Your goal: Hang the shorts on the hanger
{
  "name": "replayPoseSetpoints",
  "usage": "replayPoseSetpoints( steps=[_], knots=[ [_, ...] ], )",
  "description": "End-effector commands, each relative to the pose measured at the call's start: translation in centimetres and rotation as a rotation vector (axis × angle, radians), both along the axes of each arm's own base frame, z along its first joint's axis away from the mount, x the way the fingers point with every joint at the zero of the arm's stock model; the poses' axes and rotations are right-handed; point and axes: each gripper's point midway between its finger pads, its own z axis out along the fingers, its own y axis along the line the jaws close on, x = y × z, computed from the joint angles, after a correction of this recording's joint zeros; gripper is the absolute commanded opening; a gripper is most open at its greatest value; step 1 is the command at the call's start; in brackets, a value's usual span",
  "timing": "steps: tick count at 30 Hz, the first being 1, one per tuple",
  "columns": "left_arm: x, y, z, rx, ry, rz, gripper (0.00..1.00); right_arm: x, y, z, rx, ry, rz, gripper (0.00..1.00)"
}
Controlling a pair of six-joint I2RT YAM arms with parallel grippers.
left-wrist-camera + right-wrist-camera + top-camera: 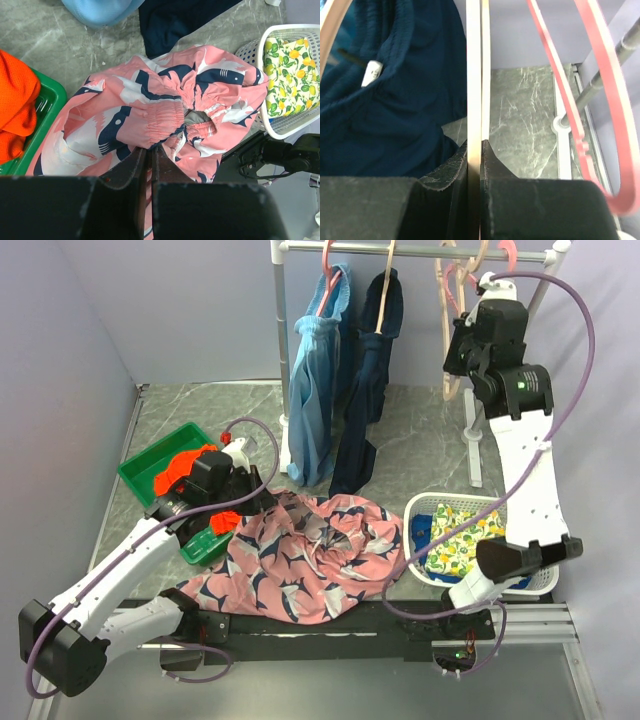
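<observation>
Grasping looks done: left gripper point(150, 167) pinched shut on the shorts point(150, 100) mid-frame, right gripper point(475, 155) clamped on the hanger point(474, 75) upper right, which likely needs unhooking from the rail point(420, 250).

The walls point(200, 310) are plain, a pale lilac-grey, one running along the back and another closing in the left side point(50, 390). They meet in a corner behind the table. The table point(200, 410) has a grey top veined like marble, with a faint sheen. Its near edge carries a black strip point(300, 625), and silver metal rails point(540, 625) stick out at the right. A white clothes rack point(472, 440) stands on the far part of the tabletop, its grey bar point(420, 252) running across the top between white corner fittings. The light is soft and even, leaving only weak shadows on the stone pattern.
</observation>
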Motion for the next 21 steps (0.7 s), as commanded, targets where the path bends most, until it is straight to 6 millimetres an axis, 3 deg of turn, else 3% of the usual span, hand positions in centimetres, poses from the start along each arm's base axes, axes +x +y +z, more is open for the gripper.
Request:
replayPoseSetpoints(
  steps=[1, 7, 11, 12, 13, 14, 15, 17, 18, 19, 21],
  knots=[
    [0.3, -0.2, 1.5, -0.03, -0.055, -0.011, 0.09, -2.0, 0.1, 1.3, -0.009, -0.046, -0.04, 0.0],
    [0.5, 0.1, 1.5, -0.017, -0.059, -0.001, 0.08, -5.0, 1.0, 1.5, 0.003, -0.039, -0.03, 0.0],
    [0.5, 0.3, 1.1, -0.013, -0.056, 0.014, 0.03, -9.2, 0.5, 0.9, 0.049, -0.019, -0.078, 0.0],
    [0.5, 0.4, 1.1, -0.018, -0.059, 0.023, 0.03, -10.2, 0.4, -1.0, 0.041, 0.037, -0.093, 0.0],
    [0.6, 0.5, 1.2, -0.018, -0.067, 0.03, 0.02, -11.1, 0.4, -1.6, 0.05, 0.048, -0.095, 0.0],
    [0.6, 0.6, 0.9, -0.014, -0.065, 0.034, 0.01, -13.3, 0.1, -1.1, 0.096, 0.015, -0.092, 0.0],
    [0.5, 0.6, 0.9, -0.014, -0.07, 0.034, 0.01, -14.1, 0.7, -3.8, 0.083, 0.074, -0.061, 0.0],
    [0.5, 0.8, 0.7, -0.01, -0.073, 0.039, 0.01, -17.0, 0.8, -4.7, 0.127, 0.077, -0.016, 0.0],
    [0.6, 0.9, 0.5, -0.006, -0.075, 0.04, 0.01, -18.0, 1.1, -7.1, 0.121, 0.139, 0.012, 0.0],
    [0.5, 0.9, 0.2, -0.005, -0.071, 0.043, 0.01, -19.2, 2.4, -8.1, 0.148, 0.171, 0.094, 0.0],
    [0.6, 0.9, -0.1, -0.007, -0.07, 0.05, 0.01, -21.9, 2.7, -10.7, 0.174, 0.223, 0.143, 0.0]
  ],
)
